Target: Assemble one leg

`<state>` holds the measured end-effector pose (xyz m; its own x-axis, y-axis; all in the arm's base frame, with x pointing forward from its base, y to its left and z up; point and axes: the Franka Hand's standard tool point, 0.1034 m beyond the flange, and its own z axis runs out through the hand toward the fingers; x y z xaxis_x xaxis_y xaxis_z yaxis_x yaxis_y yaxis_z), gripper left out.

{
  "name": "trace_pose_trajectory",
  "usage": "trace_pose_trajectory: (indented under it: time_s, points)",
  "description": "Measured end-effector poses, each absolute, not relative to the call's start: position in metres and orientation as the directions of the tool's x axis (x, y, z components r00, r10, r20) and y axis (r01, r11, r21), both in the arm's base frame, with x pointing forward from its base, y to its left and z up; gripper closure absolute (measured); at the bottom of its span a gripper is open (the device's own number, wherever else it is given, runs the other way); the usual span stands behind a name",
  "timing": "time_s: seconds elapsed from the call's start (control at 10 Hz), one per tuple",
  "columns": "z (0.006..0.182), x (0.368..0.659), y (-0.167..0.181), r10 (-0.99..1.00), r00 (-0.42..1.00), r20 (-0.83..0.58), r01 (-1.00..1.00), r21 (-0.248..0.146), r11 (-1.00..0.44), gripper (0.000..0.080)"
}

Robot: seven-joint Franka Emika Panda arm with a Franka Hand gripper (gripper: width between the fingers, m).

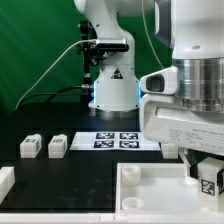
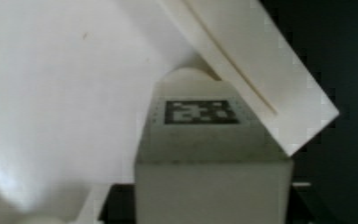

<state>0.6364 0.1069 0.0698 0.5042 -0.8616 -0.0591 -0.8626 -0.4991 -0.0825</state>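
Note:
My gripper (image 1: 205, 170) is at the exterior view's right, low over the large white square tray-like piece (image 1: 150, 190). It is shut on a leg (image 1: 208, 180), a stubby white block with a black-and-white tag. In the wrist view the held leg (image 2: 201, 140) fills the middle between the dark fingers (image 2: 126, 195) of my gripper (image 2: 208, 205). Its tag faces the camera. The leg's far end sits close to a corner of the tray-like piece (image 2: 69, 90), by the raised rim (image 2: 247, 60). I cannot tell whether they touch. Two more legs (image 1: 30, 146) (image 1: 57, 146) lie on the black table at the exterior view's left.
The marker board (image 1: 117, 139) lies in front of the robot base (image 1: 112, 85). A white part (image 1: 5, 182) sits at the exterior view's lower left edge. A cable runs across the green backdrop behind the base.

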Motion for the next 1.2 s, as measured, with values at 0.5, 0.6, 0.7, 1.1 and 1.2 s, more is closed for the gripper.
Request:
trace_pose_trajectory:
  time_s: [0.5, 0.6, 0.7, 1.1, 1.2]
  points:
    - [0.07, 0.63, 0.108, -0.94, -0.275, -0.201, -0.958, -0.024, 0.285, 0.0506]
    - [0.07, 0.63, 0.108, -0.919, -0.338, -0.204, -0.937, -0.015, 0.348, 0.0502]
    - [0.07, 0.63, 0.108, -0.915, -0.348, -0.203, -0.934, -0.012, 0.357, 0.0502]
    - [0.074, 0.627, 0.11, -0.906, -0.369, -0.206, -0.924, -0.021, 0.381, 0.0286]
    - [0.08, 0.623, 0.113, -0.908, -0.364, -0.209, -0.926, -0.023, 0.377, 0.0174]
